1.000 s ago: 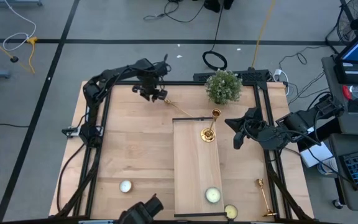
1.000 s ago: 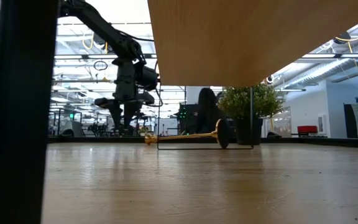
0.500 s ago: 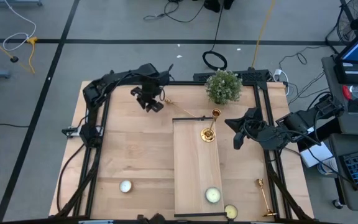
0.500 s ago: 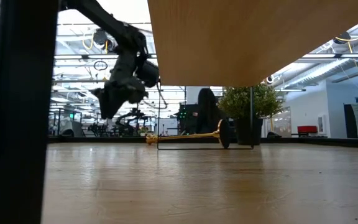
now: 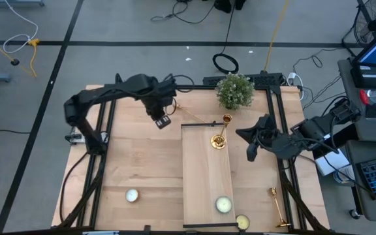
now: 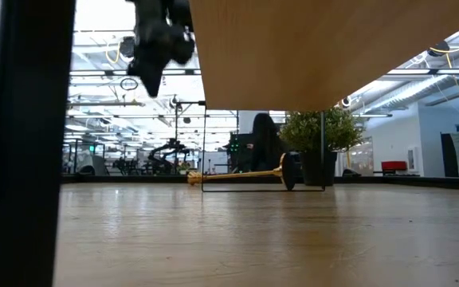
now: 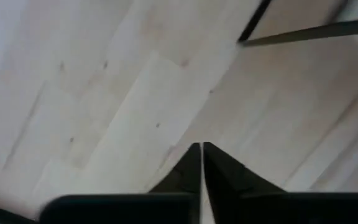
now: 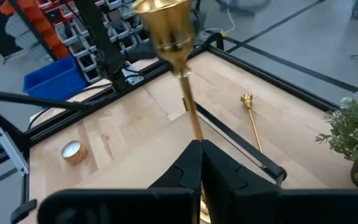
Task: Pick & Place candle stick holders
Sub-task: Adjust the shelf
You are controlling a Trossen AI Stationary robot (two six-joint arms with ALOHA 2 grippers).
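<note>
One gold candle stick holder (image 5: pixel 220 132) stands on the long raised board (image 5: pixel 204 176), base down. A second one (image 5: pixel 189 115) lies on the table at the far side; it also shows in the low view (image 6: pixel 237 175). A third (image 5: pixel 278 207) lies near the right front corner. My left gripper (image 5: pixel 161 120) hangs shut and empty above bare tabletop, left of the board; its wrist view shows the fingertips (image 7: pixel 201 149) together. My right gripper (image 8: pixel 199 144) is shut, raised to the right of the standing holder (image 8: pixel 185 93). My right gripper points slanting down from the table's right toward the standing holder. In its wrist view the stem (image 8: pixel 194 130) runs down to where the shut fingertips meet. I cannot tell whether they touch it.
A potted plant (image 5: pixel 234 90) stands at the far edge. Round pale candles sit at the near left (image 5: pixel 132 194), on the board's near end (image 5: pixel 223 204) and beside it (image 5: pixel 241 222). Black frame rails (image 5: pixel 281 130) run along the table's sides.
My left gripper has risen from beside the lying holder's thin end, moved toward the near edge, rolled about its own axis and shut on nothing. The lying holder has stayed where it was.
</note>
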